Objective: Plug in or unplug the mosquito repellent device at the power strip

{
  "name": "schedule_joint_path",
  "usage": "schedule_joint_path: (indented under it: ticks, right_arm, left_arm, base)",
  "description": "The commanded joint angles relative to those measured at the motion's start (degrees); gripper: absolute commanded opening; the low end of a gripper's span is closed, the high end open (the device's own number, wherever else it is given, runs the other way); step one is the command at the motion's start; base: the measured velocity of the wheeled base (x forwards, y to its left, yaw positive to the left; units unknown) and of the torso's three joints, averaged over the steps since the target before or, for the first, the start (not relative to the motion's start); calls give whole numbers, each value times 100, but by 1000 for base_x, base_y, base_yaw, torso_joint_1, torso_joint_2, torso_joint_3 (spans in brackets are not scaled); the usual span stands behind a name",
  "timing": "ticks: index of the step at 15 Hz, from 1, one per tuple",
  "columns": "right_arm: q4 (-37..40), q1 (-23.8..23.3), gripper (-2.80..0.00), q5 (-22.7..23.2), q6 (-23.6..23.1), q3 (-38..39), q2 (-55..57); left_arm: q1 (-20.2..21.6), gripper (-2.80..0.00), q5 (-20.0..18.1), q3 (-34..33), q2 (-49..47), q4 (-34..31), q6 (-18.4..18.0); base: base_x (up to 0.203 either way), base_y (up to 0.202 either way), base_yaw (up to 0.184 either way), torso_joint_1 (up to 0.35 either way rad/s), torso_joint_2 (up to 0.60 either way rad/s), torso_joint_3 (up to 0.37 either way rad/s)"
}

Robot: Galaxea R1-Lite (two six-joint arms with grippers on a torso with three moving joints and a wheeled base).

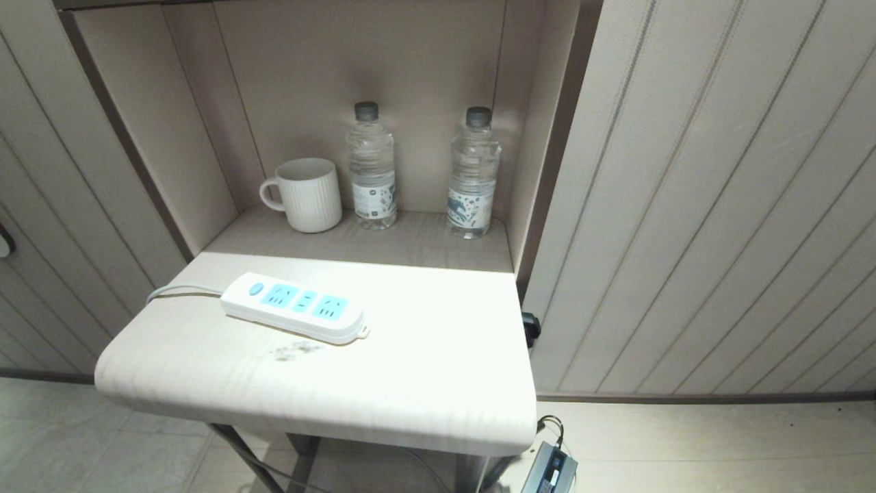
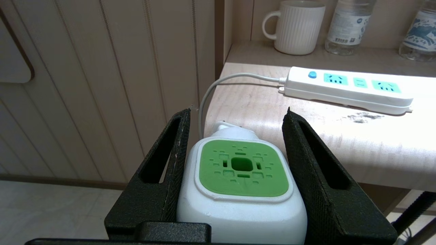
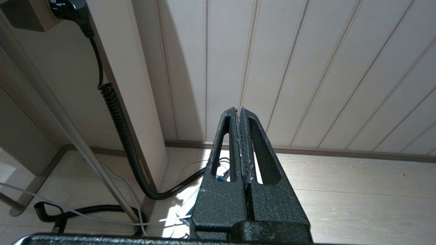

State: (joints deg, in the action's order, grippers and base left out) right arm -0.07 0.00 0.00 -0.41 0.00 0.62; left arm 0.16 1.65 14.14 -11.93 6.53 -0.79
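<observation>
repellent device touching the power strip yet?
Apart. Left wrist view: the mosquito repellent device sits between the left gripper's fingers, short of the table edge, while the power strip lies farther back on the tabletop, sockets empty.

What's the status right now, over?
Left end effector shut on white-and-green mosquito repellent device, short of table. Right end effector shut, empty, parked low. White power strip sockets free, nothing blocking.

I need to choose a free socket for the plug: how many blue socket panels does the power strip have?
3. On the power strip, one panel sits beside the round button, one narrower panel in the middle, and one near the end away from the cord. All are empty; none seems hidden.
</observation>
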Motion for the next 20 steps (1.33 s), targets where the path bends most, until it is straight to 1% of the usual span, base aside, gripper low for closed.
schedule_joint_path:
  ticks: [1, 20]
  right_arm:
    - [-1, 0, -280, 0, -2, 0, 8]
    - [-1, 0, -280, 0, -2, 0, 8]
  left_arm:
    - [2, -280, 2, 1, -11, 6, 0]
    - [2, -280, 2, 1, -11, 6, 0]
  base:
    - [0, 0, 0, 0, 0, 0]
    - [0, 0, 0, 0, 0, 0]
